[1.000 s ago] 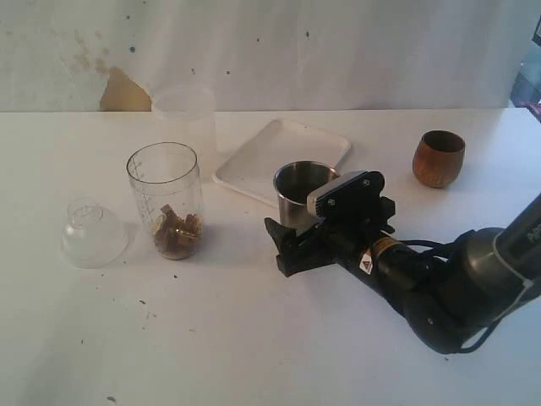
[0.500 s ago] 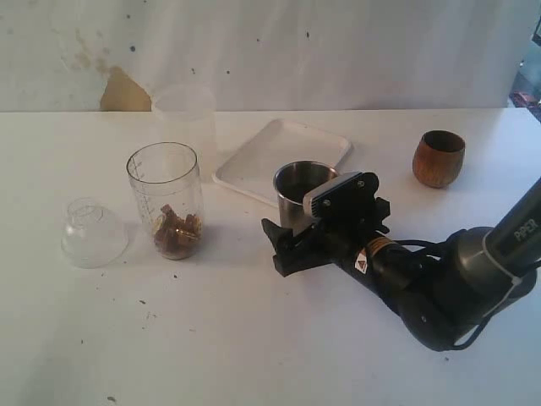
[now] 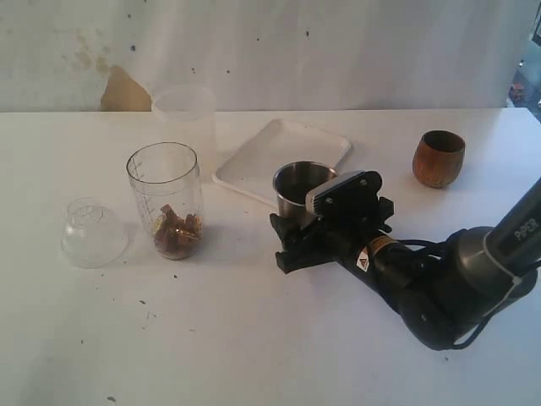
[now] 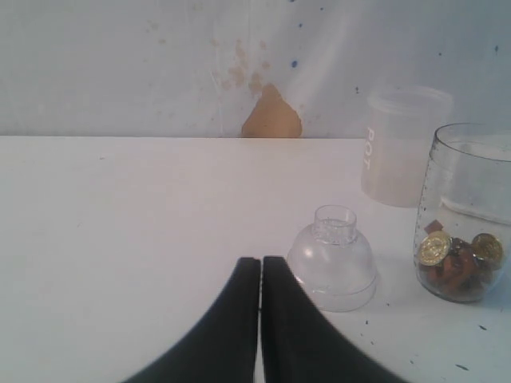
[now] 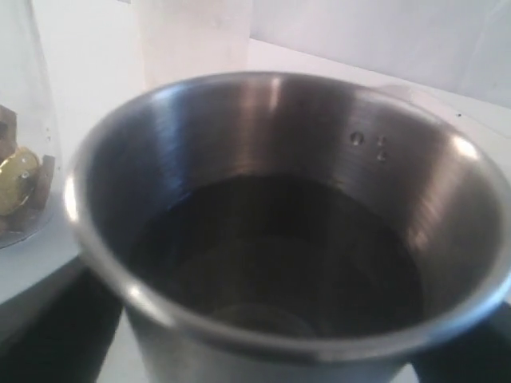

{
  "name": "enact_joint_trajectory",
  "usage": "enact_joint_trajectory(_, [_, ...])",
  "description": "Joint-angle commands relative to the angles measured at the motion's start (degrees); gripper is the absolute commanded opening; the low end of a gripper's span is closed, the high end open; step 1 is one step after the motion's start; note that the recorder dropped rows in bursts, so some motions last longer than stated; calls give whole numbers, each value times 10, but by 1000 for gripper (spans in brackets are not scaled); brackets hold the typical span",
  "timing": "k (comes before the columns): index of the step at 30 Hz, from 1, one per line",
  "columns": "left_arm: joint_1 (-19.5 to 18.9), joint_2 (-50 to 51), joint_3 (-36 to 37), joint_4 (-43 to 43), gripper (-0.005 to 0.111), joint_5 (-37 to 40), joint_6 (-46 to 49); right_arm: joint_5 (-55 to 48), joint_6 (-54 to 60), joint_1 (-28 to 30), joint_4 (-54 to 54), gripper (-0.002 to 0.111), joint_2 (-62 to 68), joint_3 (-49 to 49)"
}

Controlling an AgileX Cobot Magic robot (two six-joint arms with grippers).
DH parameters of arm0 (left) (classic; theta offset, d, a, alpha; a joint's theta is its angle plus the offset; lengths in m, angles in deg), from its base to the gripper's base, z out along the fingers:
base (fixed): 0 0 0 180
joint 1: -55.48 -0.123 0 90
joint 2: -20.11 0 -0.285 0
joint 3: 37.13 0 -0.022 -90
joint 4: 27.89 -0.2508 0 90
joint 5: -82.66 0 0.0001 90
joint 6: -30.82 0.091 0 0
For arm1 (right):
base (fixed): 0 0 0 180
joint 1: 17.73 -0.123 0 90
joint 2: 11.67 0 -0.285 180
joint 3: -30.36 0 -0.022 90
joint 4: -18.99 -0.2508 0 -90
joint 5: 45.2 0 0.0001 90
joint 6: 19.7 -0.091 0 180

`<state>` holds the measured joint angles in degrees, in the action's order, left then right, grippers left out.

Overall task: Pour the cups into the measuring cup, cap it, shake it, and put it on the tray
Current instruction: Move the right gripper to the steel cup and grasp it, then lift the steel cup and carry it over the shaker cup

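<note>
The steel tumbler point(image 3: 297, 182) stands in front of the white tray point(image 3: 254, 165). My right gripper point(image 3: 283, 243) lies low on the table with its jaws either side of the tumbler point(image 5: 279, 215); it is open, and a thin gap shows at one finger. The tumbler's inside looks dark. The wooden cup point(image 3: 439, 158) stands far right. The measuring cup point(image 3: 165, 199) holds brown pieces and gold coins point(image 4: 435, 249). The cap point(image 3: 93, 233) rests on the table to its left. My left gripper point(image 4: 261, 263) is shut and empty, well short of the cap point(image 4: 331, 267).
A frosted plastic cup point(image 3: 183, 114) stands behind the measuring cup, near the back wall. The right arm point(image 3: 431, 288) stretches across the table's right front. Small dark specks dot the tabletop.
The right jaws have narrowed around the steel tumbler and the gripper has nudged slightly toward it. Nothing else has moved.
</note>
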<state>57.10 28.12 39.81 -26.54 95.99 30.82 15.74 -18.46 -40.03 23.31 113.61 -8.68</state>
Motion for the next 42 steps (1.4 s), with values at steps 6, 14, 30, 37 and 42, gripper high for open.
enact_joint_trajectory(6, [4,-2,3,7,1,0,0,28,29,-1,16,0,-8,0])
enact_joint_trajectory(14, [4,-2,3,7,1,0,0,-48,73,-1,31,0,-82,27])
enact_joint_trajectory(30, [4,-2,3,7,1,0,0,-324,62,-25,83,0,-122,253])
enact_joint_trajectory(37, [4,-2,3,7,1,0,0,-357,60,-46,82,0,-106,309])
enact_joint_trajectory(42, [4,-2,3,7,1,0,0,-403,66,-59,84,0,-84,346])
